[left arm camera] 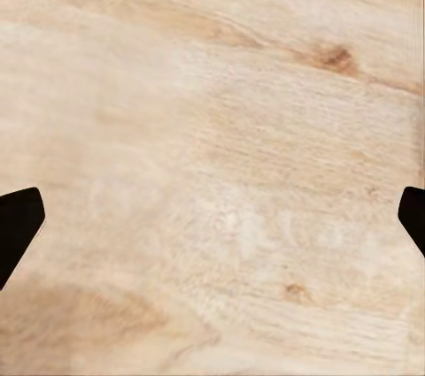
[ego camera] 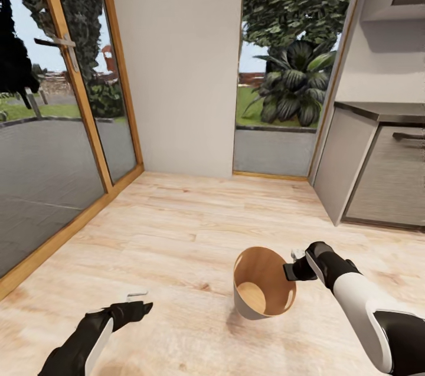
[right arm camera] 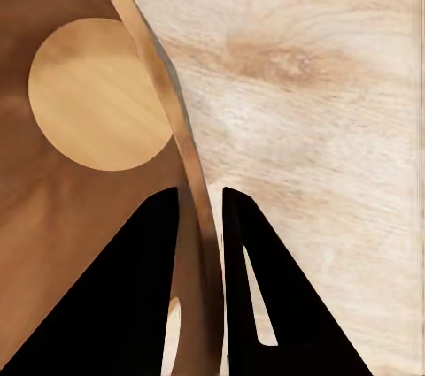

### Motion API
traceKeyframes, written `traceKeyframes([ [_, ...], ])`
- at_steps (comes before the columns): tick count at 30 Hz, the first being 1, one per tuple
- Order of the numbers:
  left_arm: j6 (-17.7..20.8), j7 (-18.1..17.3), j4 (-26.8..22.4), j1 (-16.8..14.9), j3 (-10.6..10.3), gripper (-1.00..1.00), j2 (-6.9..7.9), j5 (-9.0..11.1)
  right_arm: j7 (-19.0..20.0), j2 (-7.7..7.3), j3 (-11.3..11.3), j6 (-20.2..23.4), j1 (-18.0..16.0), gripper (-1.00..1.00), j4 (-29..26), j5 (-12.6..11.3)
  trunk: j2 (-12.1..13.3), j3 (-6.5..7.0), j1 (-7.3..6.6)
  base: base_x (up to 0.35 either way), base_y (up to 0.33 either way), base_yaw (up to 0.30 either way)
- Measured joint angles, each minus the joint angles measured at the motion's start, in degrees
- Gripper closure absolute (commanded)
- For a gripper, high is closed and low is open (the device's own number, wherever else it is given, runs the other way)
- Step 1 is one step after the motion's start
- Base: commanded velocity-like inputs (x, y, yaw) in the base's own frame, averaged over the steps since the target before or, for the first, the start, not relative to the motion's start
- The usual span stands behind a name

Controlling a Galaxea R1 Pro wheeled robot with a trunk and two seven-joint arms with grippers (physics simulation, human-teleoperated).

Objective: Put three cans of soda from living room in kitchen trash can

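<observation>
Head view has the tash can (ego camera: pixel 264 283) tilted above the pale wood floor (ego camera: pixel 177 228) of the kitchen, its wood-brown inside bare; the right gripper (ego camera: pixel 293 267) pinches its rim, one finger inside the wall, one outside, closed tight on it; the left gripper (ego camera: pixel 139 300) hangs low over the boards, fingers spread wide, holding nothing; glass doors (ego camera: pixel 53 128) stand at the left.

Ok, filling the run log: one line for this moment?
kitchen | right gripper shut on trash can rim | bin empty, tilted | left gripper open over floor
</observation>
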Motion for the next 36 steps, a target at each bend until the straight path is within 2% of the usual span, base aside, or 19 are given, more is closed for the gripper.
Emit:
traceKeyframes([
  [6, -2.7, 0.1, 0.5, -0.1, 1.5, -1.00, 0.05, 0.1, 0.0, 0.23, 0.0, 0.5, 0.0, 1.00, 0.1, -0.5, 0.1, 1.33, -0.16, 0.000, 0.000, 0.000],
  [9, -3.1, 0.1, 0.5, -0.1, 1.7, -1.00, 0.01, 0.0, -0.1, 0.17, 0.2, 0.9, 0.0, 1.00, 0.1, 0.2, 0.1, 1.99, -0.23, 0.000, 0.000, 0.000],
  [12, -3.4, 0.2, 0.7, -0.1, 1.7, -1.00, -0.03, 0.0, -0.1, 0.18, 0.5, 3.8, 0.0, 1.00, 0.2, -0.3, 0.2, 2.65, -0.31, 0.000, 0.000, 0.000],
  [16, -3.7, 0.2, 0.7, -0.1, 1.7, -1.00, -0.02, -0.1, -0.2, 0.03, 0.9, 4.5, 0.0, 1.00, 0.2, 0.2, 0.2, 3.54, -0.41, 0.000, 0.000, 0.000],
  [20, -4.1, 0.5, 0.8, -0.1, 1.7, -1.00, -0.06, -0.3, -0.1, -0.06, 2.2, 5.0, 0.0, 1.00, 0.2, 0.1, 0.3, 4.43, -0.52, 0.000, 0.000, 0.000],
  [23, -4.3, 0.7, 0.7, -0.1, 1.6, -1.00, -0.10, -0.4, 0.0, -0.29, 6.6, 6.0, 0.0, 1.00, 0.6, -0.9, 0.3, 5.09, -0.60, 0.000, 0.000, 0.000],
  [26, -4.3, 0.7, 0.7, -0.1, 1.6, -1.00, -0.09, -0.6, 0.0, -0.92, 8.2, 8.4, 0.0, 1.00, 0.7, 0.4, 1.5, 5.63, -1.24, 0.000, 0.000, 0.000],
  [28, -4.4, 0.6, 0.7, -0.1, 1.6, -1.00, -0.05, -0.5, 0.0, -1.08, 8.4, 9.4, 0.0, 1.00, 0.7, 0.4, 2.3, 5.99, -1.68, 0.000, 0.000, 0.000],
  [32, -4.3, 0.3, 0.7, -0.1, 1.6, -1.00, -0.02, -0.5, 0.1, -1.14, 8.3, 10.3, 0.0, 1.00, 0.7, -1.2, 3.9, 6.71, -2.56, 0.000, 0.000, 0.000],
  [36, -4.1, 0.0, 0.7, -0.1, 1.5, -1.00, -0.01, -0.2, 0.0, -1.15, 8.6, 10.4, 0.0, 1.00, 0.7, -0.2, 5.5, 7.43, -3.44, 0.000, 0.000, 0.000],
])
